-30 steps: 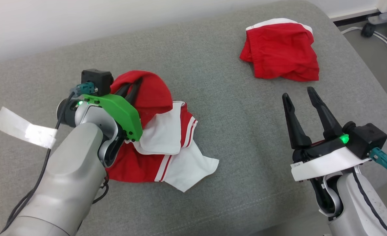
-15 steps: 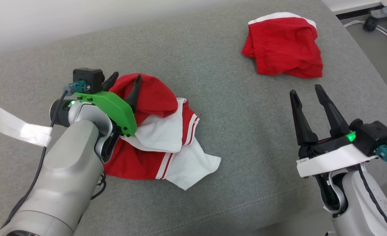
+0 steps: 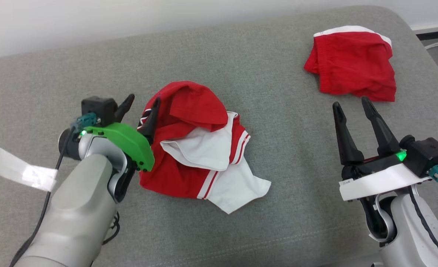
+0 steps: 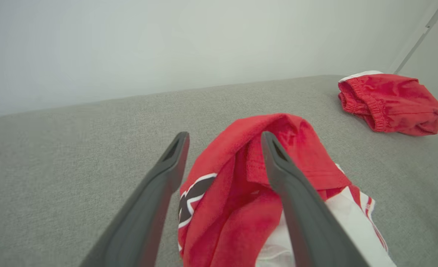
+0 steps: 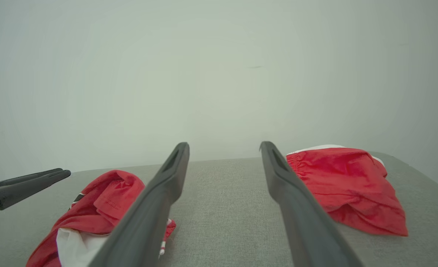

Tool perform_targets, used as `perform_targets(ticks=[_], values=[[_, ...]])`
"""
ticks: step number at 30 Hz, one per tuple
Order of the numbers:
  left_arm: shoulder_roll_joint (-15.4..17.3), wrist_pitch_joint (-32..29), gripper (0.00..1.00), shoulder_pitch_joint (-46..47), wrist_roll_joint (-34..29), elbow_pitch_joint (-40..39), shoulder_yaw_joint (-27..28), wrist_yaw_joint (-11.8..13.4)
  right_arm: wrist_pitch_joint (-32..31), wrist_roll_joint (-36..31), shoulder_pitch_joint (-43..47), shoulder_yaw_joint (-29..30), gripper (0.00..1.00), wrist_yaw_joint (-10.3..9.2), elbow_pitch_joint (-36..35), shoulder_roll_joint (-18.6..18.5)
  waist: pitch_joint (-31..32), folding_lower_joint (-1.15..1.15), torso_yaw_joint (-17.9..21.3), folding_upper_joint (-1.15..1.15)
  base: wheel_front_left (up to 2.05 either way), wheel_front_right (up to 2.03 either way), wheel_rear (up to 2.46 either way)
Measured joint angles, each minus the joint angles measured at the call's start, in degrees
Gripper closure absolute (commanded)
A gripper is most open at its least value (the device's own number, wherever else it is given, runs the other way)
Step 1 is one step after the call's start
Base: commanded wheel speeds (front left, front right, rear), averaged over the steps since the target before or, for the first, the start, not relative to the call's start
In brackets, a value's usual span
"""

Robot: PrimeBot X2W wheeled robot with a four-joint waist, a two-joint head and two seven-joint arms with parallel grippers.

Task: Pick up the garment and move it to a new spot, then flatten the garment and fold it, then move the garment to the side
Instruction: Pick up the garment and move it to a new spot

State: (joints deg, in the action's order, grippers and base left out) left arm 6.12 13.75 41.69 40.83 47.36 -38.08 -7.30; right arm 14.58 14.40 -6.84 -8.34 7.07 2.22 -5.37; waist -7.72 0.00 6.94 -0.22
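The garment [image 3: 183,107], a crumpled red and white shirt, lies in a heap in the middle of the grey cushion [image 3: 271,111]. My left gripper [image 3: 143,99] stands open at the heap's left edge. Its right finger lies over the red fabric and its left finger over bare cushion. In the left wrist view the garment [image 4: 234,185] bulges up between and beyond the spread fingers of the left gripper [image 4: 224,135], which grip nothing. My right gripper [image 3: 350,102] hangs open at the lower right, apart from the shirt. In the right wrist view the right gripper [image 5: 224,144] points at the wall, with the garment [image 5: 107,200] low on its left.
A second red garment with a white waistband [image 3: 352,66] lies bunched at the cushion's far right corner, just beyond my right fingertips; it shows too in the wrist views [image 4: 393,102] [image 5: 345,185]. A white tape tag [image 3: 18,170] hangs from the left arm's cable. A pale wall runs behind the cushion.
My left gripper was shut on the red fabric and has opened, letting the garment go. The head camera has turned, shifting the whole picture to the right. The right gripper stays open.
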Motion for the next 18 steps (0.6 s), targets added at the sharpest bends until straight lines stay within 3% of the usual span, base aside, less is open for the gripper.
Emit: perform_targets(ticks=[11, 18], values=[[0.43, 0.49, 0.00, -8.89, -0.29, -2.03, 0.23, 0.19, 0.00, 0.29, 0.97, -1.80, 0.00, 0.01, 1.11, -0.16, 0.88, 0.00, -2.29, 0.00, 0.00, 0.00, 0.00], [0.54, 0.51, 0.00, -11.33, -1.90, -4.12, 0.35, 1.36, 0.00, 0.80, 1.83, -6.51, 0.00, 0.05, 2.68, -0.22, 1.04, 0.00, -3.16, 0.00, 0.00, 0.00, 0.00]])
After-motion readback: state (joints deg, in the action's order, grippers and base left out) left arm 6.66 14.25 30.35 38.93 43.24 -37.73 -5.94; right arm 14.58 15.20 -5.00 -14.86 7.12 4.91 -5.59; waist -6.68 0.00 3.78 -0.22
